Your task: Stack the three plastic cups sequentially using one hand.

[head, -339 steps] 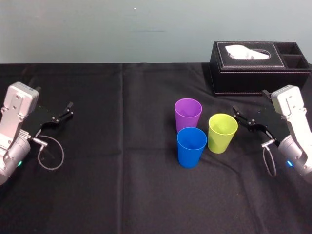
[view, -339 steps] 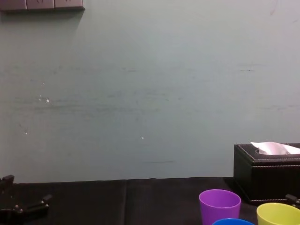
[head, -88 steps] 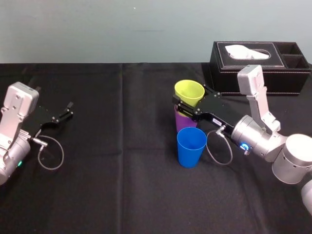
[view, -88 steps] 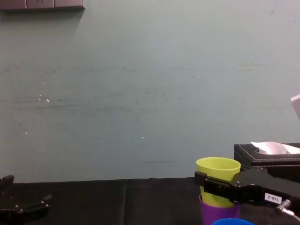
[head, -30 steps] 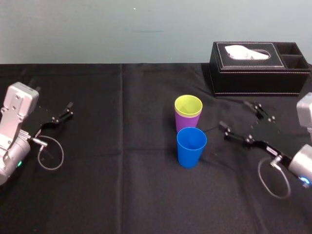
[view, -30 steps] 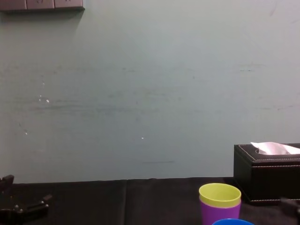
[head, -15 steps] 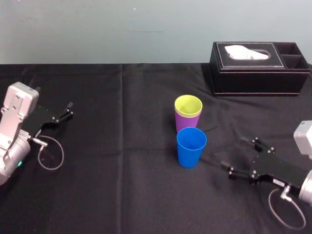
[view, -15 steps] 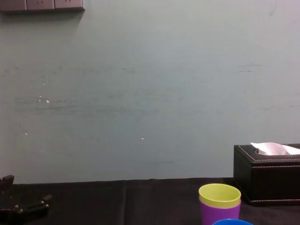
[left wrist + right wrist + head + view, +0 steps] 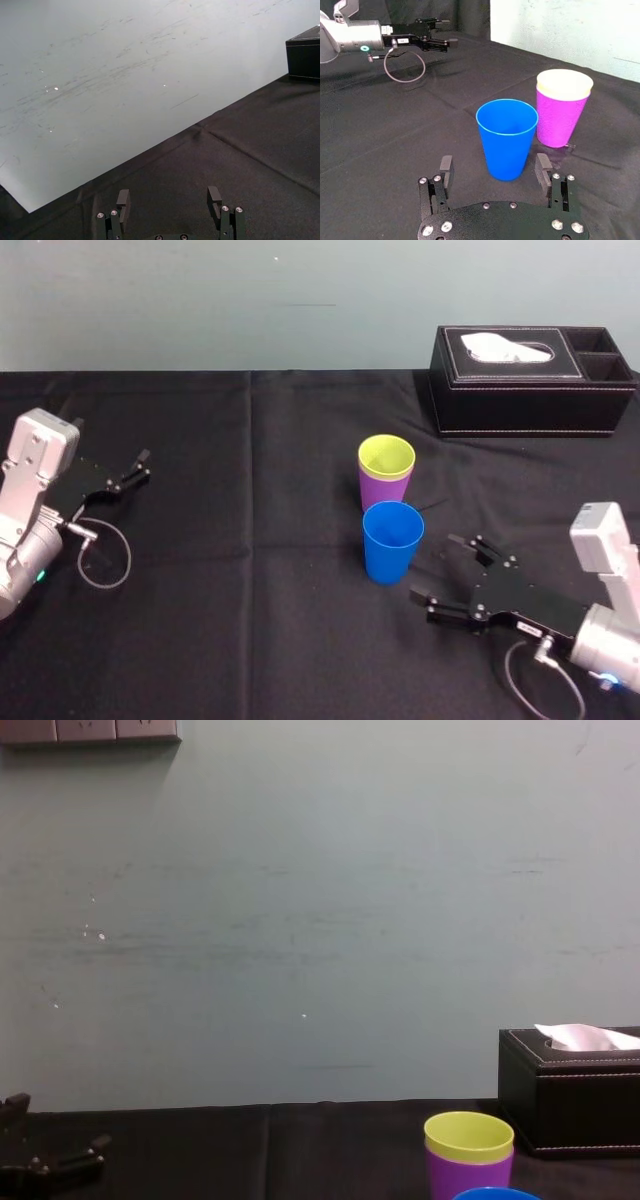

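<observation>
Closing in on the blue cup is the step in hand, by my reading. The right gripper sits low over the black table, just to the right of the blue cup and a little nearer the robot. Its two fingers are spread wide with nothing between them. In the right wrist view the blue cup stands upright straight ahead of the gap, not yet inside it.

Just behind the blue cup, on the side away from the robot, the yellow-green cup is nested in the purple cup, so one cup is left to place. The two stand near the blue cup but apart from it. Well to the left of the blue cup, the left gripper rests parked, fingers apart and empty. The black tissue box lies well behind the blue cup and to its right, out of the way.

To do this well, the gripper should slide forward until the fingers straddle the blue cup's wall somewhere below the rim, keeping the cup centred in the gap. The far finger looks likely to pass close to the purple cup's base — a nudge there could tip the nested pair, so the approach wants to be slow and square.

The plastic seems thin and smooth, so a gentle squeeze should hold it without buckling it. Then lift straight up until the cup's base clears the yellow-green rim, centre it over that opening, lower it and let go.
</observation>
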Robot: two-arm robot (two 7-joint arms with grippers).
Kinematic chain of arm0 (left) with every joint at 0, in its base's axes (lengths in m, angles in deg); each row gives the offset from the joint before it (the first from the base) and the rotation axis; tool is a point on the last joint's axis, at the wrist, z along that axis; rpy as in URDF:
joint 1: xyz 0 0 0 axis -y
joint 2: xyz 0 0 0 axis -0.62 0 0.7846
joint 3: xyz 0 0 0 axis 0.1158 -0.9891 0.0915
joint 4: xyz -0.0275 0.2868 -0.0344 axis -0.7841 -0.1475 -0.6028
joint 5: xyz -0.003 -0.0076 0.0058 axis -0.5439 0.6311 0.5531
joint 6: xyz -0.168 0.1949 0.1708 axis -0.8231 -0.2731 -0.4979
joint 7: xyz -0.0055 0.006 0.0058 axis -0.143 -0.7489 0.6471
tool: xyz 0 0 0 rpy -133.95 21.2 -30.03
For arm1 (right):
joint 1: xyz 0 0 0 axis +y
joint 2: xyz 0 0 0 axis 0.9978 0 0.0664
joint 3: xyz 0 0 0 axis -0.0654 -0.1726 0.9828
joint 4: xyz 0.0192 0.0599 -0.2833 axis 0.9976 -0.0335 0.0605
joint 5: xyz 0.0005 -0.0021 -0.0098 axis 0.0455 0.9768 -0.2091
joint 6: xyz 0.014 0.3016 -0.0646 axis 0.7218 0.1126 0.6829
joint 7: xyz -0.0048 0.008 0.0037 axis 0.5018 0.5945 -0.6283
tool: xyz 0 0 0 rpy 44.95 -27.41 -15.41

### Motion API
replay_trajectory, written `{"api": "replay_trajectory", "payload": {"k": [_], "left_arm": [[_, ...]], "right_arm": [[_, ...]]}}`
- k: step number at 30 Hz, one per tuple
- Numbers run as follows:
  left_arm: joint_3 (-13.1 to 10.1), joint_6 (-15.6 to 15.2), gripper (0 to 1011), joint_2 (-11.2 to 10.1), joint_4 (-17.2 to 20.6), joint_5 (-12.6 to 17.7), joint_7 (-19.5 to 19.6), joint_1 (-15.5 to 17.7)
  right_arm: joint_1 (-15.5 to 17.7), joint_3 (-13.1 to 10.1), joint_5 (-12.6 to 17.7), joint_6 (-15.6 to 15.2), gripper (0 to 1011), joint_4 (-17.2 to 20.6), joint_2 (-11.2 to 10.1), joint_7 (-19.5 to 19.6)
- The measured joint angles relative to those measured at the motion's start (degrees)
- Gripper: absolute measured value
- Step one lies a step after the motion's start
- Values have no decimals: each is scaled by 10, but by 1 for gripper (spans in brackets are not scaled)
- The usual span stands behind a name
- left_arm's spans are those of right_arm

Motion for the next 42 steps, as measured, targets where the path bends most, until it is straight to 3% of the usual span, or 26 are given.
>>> {"api": "replay_trajectory", "payload": {"k": [22, 42], "left_arm": [[0, 0, 1011, 0, 0, 0, 0, 0], [0, 0, 1011, 0, 0, 0, 0, 0]], "right_arm": [[-76, 51, -32, 17, 1002, -70, 57, 17], [-102, 55, -46, 40, 1002, -112, 91, 31]]}}
